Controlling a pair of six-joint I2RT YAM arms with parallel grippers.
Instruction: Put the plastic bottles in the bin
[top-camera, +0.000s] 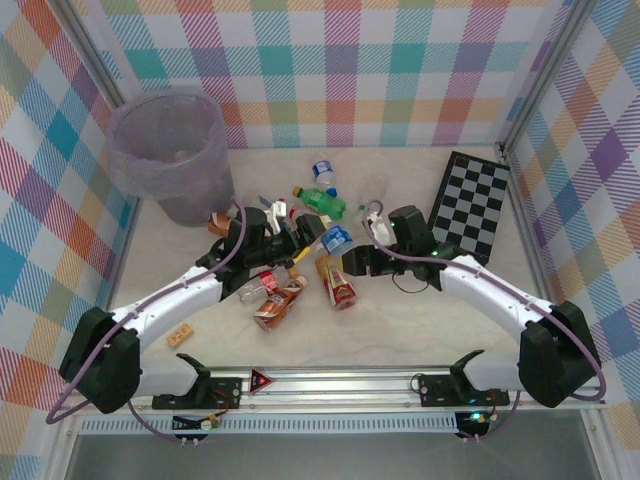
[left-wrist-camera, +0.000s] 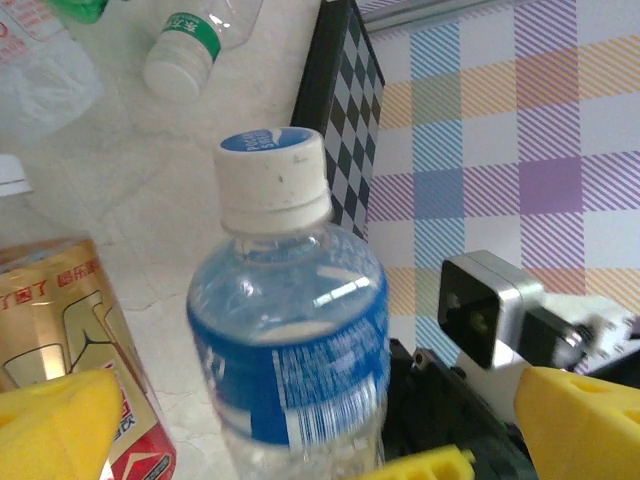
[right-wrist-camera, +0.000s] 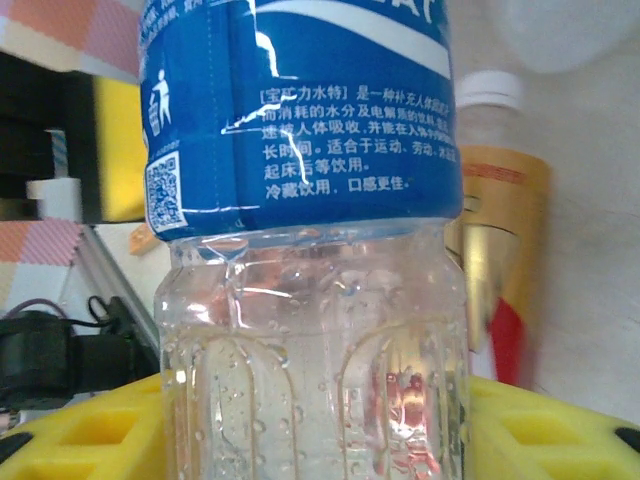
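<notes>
Chinese print, QR code, litter pictogram on blue-label bottle (right-wrist-camera: 305, 240).

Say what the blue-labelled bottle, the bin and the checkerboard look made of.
The blue-labelled bottle: clear glossy plastic, with a see-through ribbed wall, droplets, and a printed film label. The bin: translucent, probably plastic, with a thin crinkled film liner. The checkerboard: rigid flat board, matte; material unclear.

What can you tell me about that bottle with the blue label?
The blue-labelled bottle is clear ribbed plastic, apparently empty, droplets inside, with a white cap topped blue. Its label carries white Chinese print and a QR code. The right gripper's yellow jaws clasp its lower body, at the middle of the table.
</notes>
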